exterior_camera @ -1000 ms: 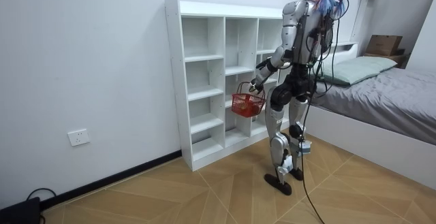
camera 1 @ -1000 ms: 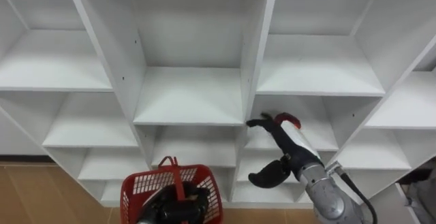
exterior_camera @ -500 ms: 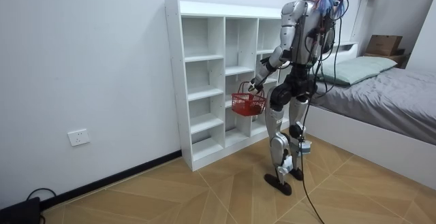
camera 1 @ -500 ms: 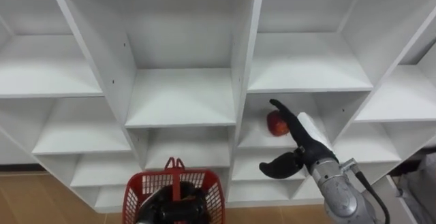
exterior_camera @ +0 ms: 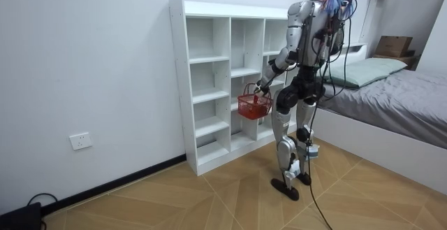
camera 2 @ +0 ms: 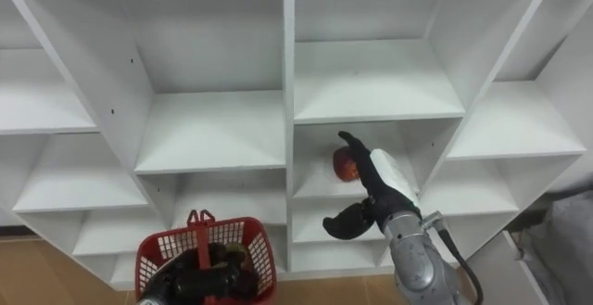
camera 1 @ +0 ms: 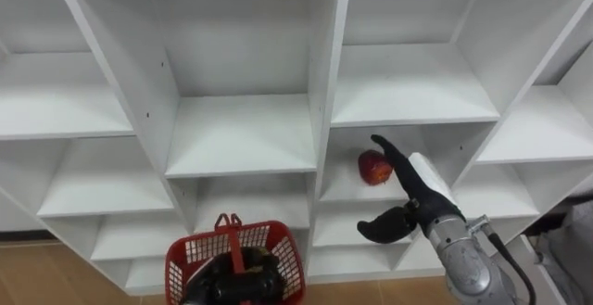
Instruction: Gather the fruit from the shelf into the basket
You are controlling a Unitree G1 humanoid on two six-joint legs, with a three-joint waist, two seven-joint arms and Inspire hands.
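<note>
Right hand (camera 1: 422, 190): fingers apart, empty | red apple (camera 1: 372, 167): at its fingertips, on closet shelf (camera 1: 341, 190) | left hand (camera 1: 232, 285): clamped on red basket (camera 1: 283, 250) handle

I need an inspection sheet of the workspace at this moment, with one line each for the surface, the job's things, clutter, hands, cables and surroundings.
Surface: white shelf unit with open compartments; the robot stands facing it.
Job's things: one red apple lies on a shelf just right of the centre divider; the red basket hangs low in front of the unit.
Clutter: nothing seen.
Hands: the left hand grips the basket's handle; the right hand reaches into the apple's compartment with straight fingers, contact with the fruit unclear.
Cables: a dark cable lies by the wall at the room view's lower left.
Surroundings: bed behind the robot, wall socket, wooden floor.
</note>
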